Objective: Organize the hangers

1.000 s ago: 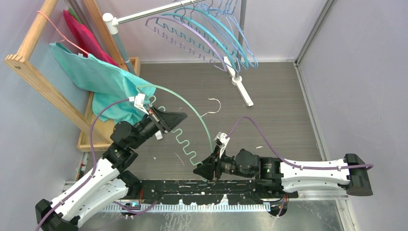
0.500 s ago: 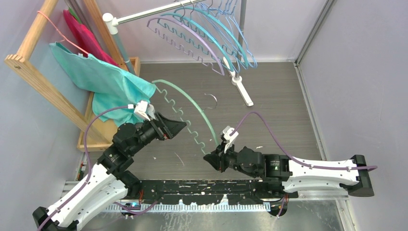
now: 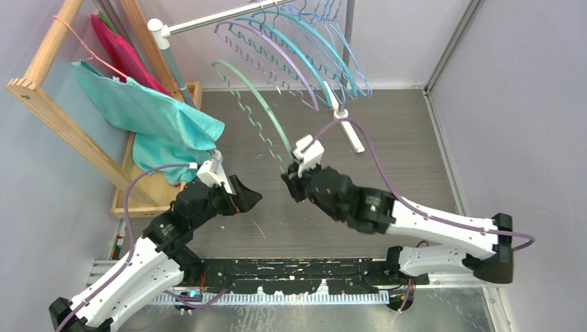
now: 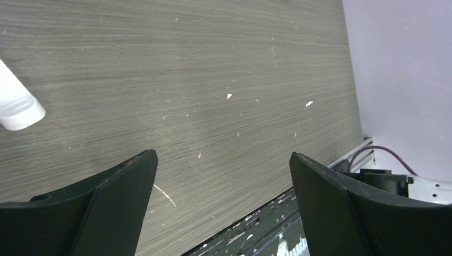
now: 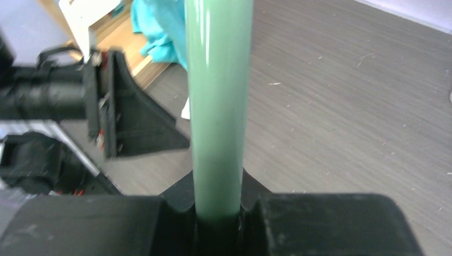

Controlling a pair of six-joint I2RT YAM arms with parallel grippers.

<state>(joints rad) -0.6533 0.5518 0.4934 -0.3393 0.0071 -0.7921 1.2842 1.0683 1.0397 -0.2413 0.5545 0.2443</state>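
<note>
Floor (image 3: 415, 138): grey wood-grain, lilac walls (image 3: 519, 104).
Right gripper (image 3: 291, 181): clamped on green hanger (image 3: 259, 104), held up near the hung hangers (image 3: 311, 48) (on rail (image 3: 208, 19)).
Left gripper (image 3: 250, 197): fingers spread, empty.
Left side: teal cloth (image 3: 159, 117) on wooden rack (image 3: 50, 43).

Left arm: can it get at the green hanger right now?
Probably yes: the left tool is open and empty, with nothing between it and the green hanger, which the right tool holds raised by one end.
</note>
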